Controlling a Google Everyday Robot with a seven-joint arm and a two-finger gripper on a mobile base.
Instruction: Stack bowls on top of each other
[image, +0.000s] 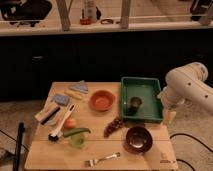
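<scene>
The gripper (169, 118) is hanging beside the right wall of the green tray (123, 97), its grasp state impossible to tell; the orange-red bowl (102, 100) is sitting left of the tray, the maroon bowl (138, 139) nearer the camera; both are looking rigid, light and slick, probably calling for a rim pinch.

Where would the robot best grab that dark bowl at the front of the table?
Probably its rim, from above: the dark maroon bowl sits upright and open, so its thin wall can be pinched. The gripper hangs nearby, beside the green tray.
</scene>
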